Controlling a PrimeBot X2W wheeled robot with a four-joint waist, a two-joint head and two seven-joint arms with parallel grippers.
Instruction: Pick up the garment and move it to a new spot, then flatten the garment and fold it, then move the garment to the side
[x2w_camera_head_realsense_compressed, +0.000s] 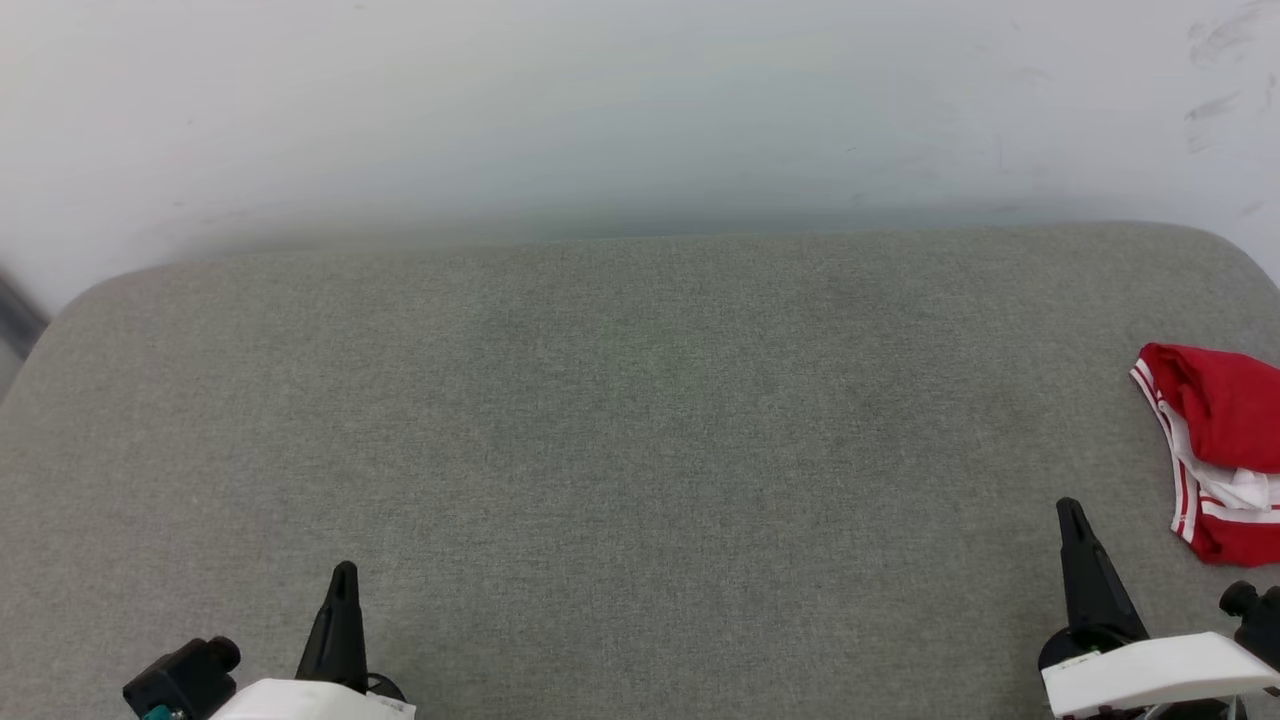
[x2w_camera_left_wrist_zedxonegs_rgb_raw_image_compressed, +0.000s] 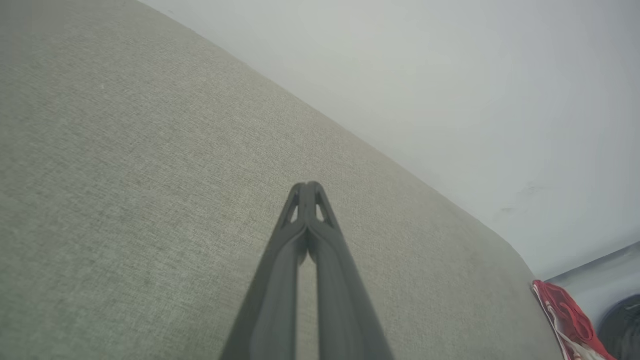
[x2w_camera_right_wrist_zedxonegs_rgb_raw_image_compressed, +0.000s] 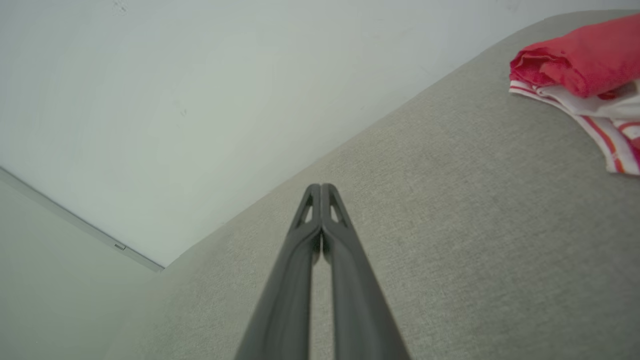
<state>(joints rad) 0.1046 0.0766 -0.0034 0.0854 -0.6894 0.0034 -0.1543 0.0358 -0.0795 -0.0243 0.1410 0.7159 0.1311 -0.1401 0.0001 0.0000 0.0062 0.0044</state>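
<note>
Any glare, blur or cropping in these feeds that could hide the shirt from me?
Head view: even, soft light, no glare; the garment is cut off by the right edge. Left wrist view: hazy, scene tilted. Right wrist view: garment crisp, right gripper blurry near the lens.

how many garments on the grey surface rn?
1. The garment lies bunched on the grey surface, far right, just past the right tool, untouched. The head view crops it, so more may lie outside.

Right gripper pinched together, empty, over the grey cushion; bundled red shirt sits well off, upper right.
</note>
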